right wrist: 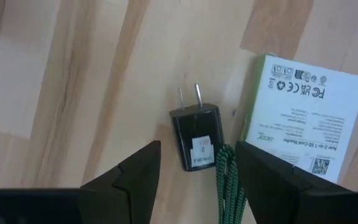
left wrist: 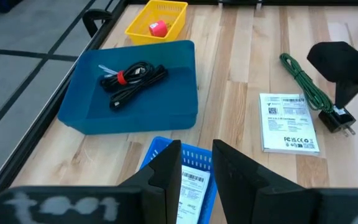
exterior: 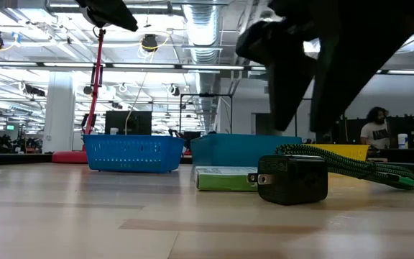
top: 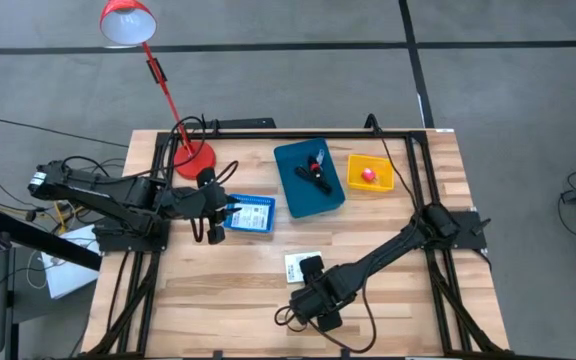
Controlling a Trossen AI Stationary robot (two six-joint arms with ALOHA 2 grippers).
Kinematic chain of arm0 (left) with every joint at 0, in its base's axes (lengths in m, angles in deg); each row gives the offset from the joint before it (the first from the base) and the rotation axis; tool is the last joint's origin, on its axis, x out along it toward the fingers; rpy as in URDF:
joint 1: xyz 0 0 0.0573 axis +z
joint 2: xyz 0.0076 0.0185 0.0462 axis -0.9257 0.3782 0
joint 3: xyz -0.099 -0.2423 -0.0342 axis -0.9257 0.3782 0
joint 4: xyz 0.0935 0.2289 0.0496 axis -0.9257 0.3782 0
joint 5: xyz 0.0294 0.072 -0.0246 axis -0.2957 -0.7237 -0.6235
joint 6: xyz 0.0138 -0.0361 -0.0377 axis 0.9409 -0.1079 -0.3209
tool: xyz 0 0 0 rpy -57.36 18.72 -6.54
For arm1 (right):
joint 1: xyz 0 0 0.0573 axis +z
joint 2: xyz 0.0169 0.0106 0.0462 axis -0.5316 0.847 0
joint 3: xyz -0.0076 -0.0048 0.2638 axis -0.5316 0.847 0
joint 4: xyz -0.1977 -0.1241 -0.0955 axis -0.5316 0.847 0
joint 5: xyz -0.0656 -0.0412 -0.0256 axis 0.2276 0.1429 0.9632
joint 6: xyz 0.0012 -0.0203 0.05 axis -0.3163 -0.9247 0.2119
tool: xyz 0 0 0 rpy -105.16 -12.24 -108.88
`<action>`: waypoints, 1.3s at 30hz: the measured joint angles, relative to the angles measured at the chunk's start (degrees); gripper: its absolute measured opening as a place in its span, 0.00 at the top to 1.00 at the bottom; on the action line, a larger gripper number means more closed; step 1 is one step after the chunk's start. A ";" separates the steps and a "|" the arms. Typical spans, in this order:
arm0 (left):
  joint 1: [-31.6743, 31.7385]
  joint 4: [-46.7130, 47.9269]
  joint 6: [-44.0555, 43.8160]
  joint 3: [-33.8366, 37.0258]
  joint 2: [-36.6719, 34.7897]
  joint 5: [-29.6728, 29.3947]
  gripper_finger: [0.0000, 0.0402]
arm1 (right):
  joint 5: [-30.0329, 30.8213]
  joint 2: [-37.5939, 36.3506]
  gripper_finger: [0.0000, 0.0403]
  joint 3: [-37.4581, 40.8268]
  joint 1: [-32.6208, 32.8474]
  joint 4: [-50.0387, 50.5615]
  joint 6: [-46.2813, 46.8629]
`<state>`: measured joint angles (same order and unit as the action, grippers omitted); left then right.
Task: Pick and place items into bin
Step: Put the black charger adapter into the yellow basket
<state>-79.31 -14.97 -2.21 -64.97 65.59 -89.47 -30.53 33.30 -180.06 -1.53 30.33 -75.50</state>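
Note:
A black wall charger (right wrist: 196, 142) with a green braided cable (right wrist: 225, 180) lies flat on the wooden table, beside a white printed packet (right wrist: 303, 118). My right gripper (right wrist: 197, 152) hangs open above the charger, pointing down, one finger on each side and clear of it; in the low view it is the dark shape (exterior: 315, 65) over the charger (exterior: 293, 178). My left gripper (left wrist: 196, 155) waits above a small blue basket (top: 251, 213), its fingers a little apart with nothing between them. A labelled white packet (left wrist: 191, 186) lies in that basket.
A teal bin (top: 309, 200) at the table's far middle holds a bundled black cable with a red tie (left wrist: 132, 79). A yellow basket (top: 370, 185) to its right holds a pink bit (left wrist: 158, 28). A red desk lamp (top: 193, 157) stands at the far left.

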 joint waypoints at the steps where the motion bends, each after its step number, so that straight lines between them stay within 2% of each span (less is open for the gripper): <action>1: 0.00 -0.09 0.00 0.00 -0.01 -0.02 0.80 | 0.02 -0.04 0.50 -0.01 0.02 0.12 -0.11; 39: 0.00 -0.06 0.00 0.00 -0.02 0.00 0.80 | 0.07 0.90 0.45 0.39 -1.86 -1.31 -6.62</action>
<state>-79.31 -15.03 -2.21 -64.97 65.57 -89.47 -30.47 34.20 -179.68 -3.39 29.02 -82.12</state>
